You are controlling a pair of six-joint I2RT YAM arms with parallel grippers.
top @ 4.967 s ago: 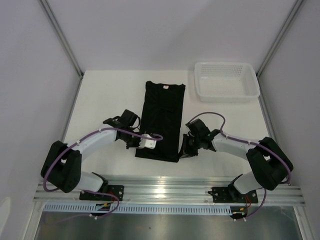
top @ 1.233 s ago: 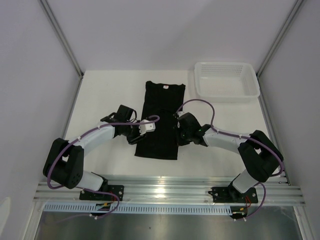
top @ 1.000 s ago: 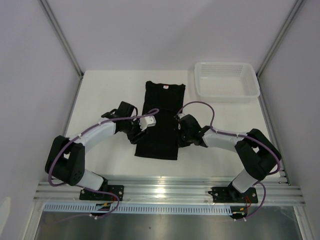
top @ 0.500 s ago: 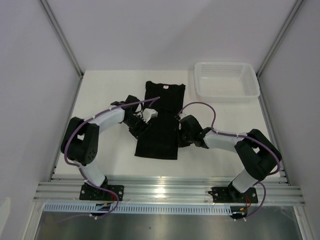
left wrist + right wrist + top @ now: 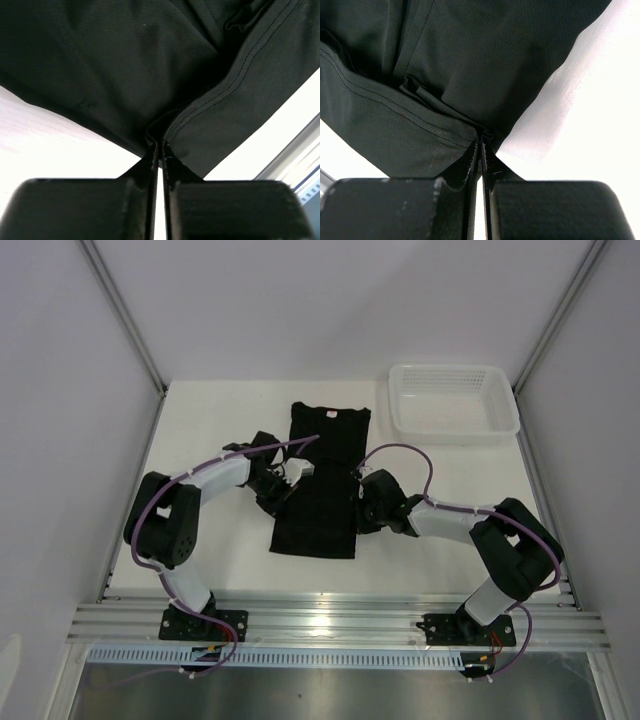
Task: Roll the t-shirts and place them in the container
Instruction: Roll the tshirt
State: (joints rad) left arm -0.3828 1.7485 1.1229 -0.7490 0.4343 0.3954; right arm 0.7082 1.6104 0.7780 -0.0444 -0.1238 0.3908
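top view: my right gripper has just swung in and pinched down on the right edge of the black t-shirt, matching the left gripper, which was already clamped on the left edge. i judge both sides are now secured to start the roll. the t-shirt lies as a narrow strip mid-tabletop, collar at the far end.

left wrist: jaws nearly closed, holding a thin fold of black fabric.

right wrist: the same narrow pinch on the seamed edge.
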